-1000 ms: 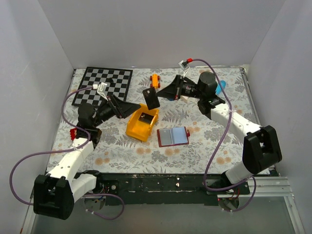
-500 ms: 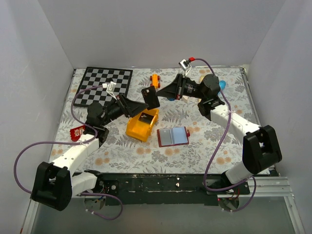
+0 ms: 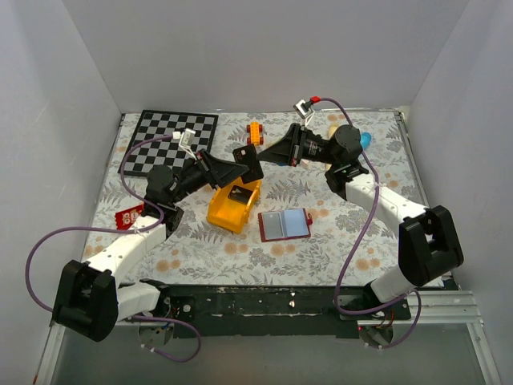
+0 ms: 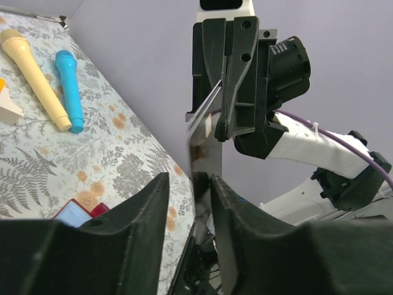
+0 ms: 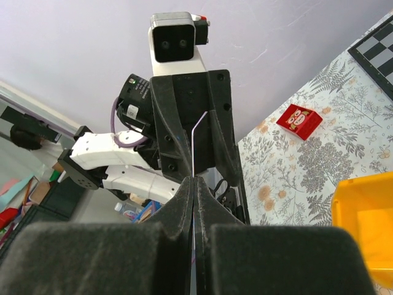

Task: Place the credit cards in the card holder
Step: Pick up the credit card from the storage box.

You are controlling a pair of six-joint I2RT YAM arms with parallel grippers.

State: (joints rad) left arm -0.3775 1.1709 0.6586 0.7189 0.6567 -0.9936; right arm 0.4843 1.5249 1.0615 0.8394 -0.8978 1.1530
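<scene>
A black credit card (image 3: 249, 161) hangs upright in the air above the yellow bin (image 3: 228, 210), and my right gripper (image 3: 259, 156) is shut on its far side. In the right wrist view the card (image 5: 193, 144) shows edge-on, pinched at my right gripper (image 5: 194, 179). My left gripper (image 3: 240, 171) reaches in from the left, its jaws either side of the card (image 4: 206, 147). In the left wrist view my left gripper (image 4: 189, 179) is open, with a gap left of the card. A dark, card-like thing (image 3: 239, 192) lies in the bin. The maroon card holder (image 3: 284, 224) lies open on the table.
A checkerboard (image 3: 171, 140) lies at the back left and an orange toy car (image 3: 256, 130) behind the bin. A small red box (image 3: 130, 216) sits by the left arm. A blue microphone (image 4: 67, 89) and a cream one (image 4: 34, 67) lie at the back right.
My left gripper has moved right, up to the held card, and its jaws have narrowed around it. The right gripper has kept the card nearly still.
</scene>
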